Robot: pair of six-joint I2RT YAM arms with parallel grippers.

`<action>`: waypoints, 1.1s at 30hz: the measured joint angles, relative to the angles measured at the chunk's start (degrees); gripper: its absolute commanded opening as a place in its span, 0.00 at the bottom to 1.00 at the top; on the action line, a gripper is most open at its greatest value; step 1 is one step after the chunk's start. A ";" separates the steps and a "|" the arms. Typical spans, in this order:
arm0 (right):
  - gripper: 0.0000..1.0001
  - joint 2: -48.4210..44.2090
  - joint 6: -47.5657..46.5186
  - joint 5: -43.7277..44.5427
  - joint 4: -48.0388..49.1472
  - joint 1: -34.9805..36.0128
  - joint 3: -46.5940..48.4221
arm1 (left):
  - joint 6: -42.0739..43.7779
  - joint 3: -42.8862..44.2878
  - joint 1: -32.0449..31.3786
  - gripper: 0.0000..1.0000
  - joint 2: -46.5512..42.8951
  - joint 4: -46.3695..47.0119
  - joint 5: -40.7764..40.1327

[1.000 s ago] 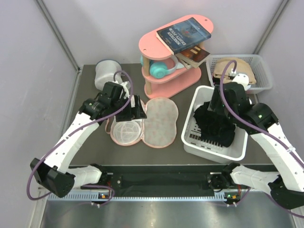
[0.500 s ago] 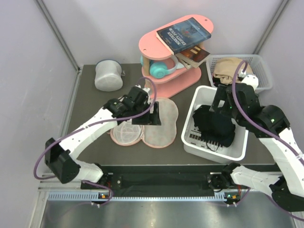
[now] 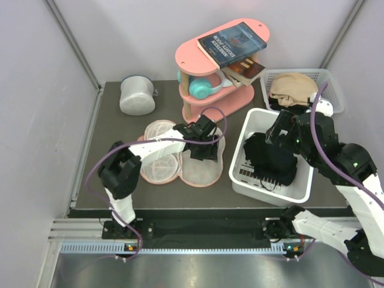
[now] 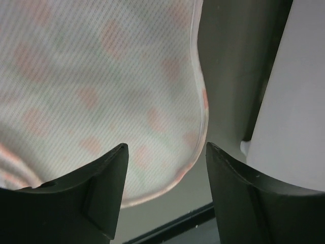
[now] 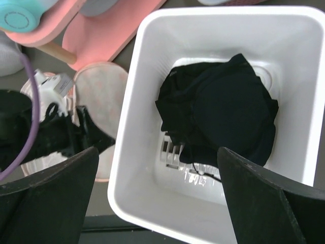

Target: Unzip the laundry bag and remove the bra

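In the top view, the laundry bag [image 3: 204, 171] is seen lying flat at the centre of the frame on the dark table [image 3: 111, 123]. It is unzipped and spread open, with white mesh shown on its left lobe. The left gripper [image 3: 201, 149] is held over the bag's right lobe, and its opening cannot be judged from here. To the right, the black bra [image 3: 271, 161] is found inside the white bin [image 3: 240, 180], with the right gripper [image 3: 277, 139] held above it. In the left wrist view, printed bag fabric fills the upper left and the fingers [image 4: 106, 183] are set apart at the bottom edge — nothing is clamped between them. In the right wrist view, the fingers [image 5: 51, 188] are spread wide at the lower corners, the bra lies loose in the bin — and the bag is glimpsed at the left.
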 measured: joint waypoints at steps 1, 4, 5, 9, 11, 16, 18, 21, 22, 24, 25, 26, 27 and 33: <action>0.99 -0.20 0.28 -0.31 0.15 0.00 -0.39 | -0.02 0.52 -0.13 0.62 1.20 0.70 -0.04; 0.99 -0.39 0.57 -1.05 0.50 0.00 -0.92 | -0.17 2.80 -0.76 0.60 5.20 2.71 -0.11; 0.99 -0.42 0.61 -1.14 0.83 0.00 -1.11 | -0.33 3.61 -0.98 0.60 6.47 3.17 -0.09; 0.99 -0.66 0.83 -1.53 0.90 0.00 -1.16 | -1.11 6.62 -1.77 0.59 10.95 4.72 -0.17; 0.99 -0.90 0.83 -1.57 0.92 0.00 -1.16 | -1.27 8.02 -2.05 0.59 12.76 5.18 -0.55; 0.99 -1.09 0.79 -1.70 0.92 0.00 -1.16 | -1.31 11.43 -2.27 0.57 16.68 6.10 -1.55; 0.99 -1.03 0.76 -1.73 0.92 0.00 -1.16 | -1.36 12.24 -2.27 0.54 17.77 6.32 -1.64; 1.00 -0.98 0.74 -1.77 0.96 0.00 -1.16 | -1.36 12.92 -2.25 0.44 18.34 6.62 -2.62; 1.00 -0.98 0.74 -1.77 0.98 0.00 -1.16 | -1.42 13.14 -2.25 0.40 18.56 6.60 -3.02; 1.00 -0.94 0.72 -1.77 1.11 0.00 -1.16 | -1.36 13.22 -2.25 0.32 18.73 6.60 -4.09; 1.00 -0.87 0.72 -1.79 1.16 0.00 -1.16 | -1.44 13.44 -2.25 0.23 19.02 6.40 -4.50; 1.00 -0.68 0.70 -1.79 1.16 0.00 -1.16 | -1.51 13.66 -2.25 0.18 19.17 6.32 -4.83; 1.00 -0.57 0.66 -1.81 1.18 0.00 -1.16 | -1.49 13.92 -2.25 0.13 19.45 6.32 -5.22; 1.00 0.76 0.24 -1.97 1.70 0.00 -1.16 | -1.53 14.29 -2.25 0.00 19.91 6.19 -6.38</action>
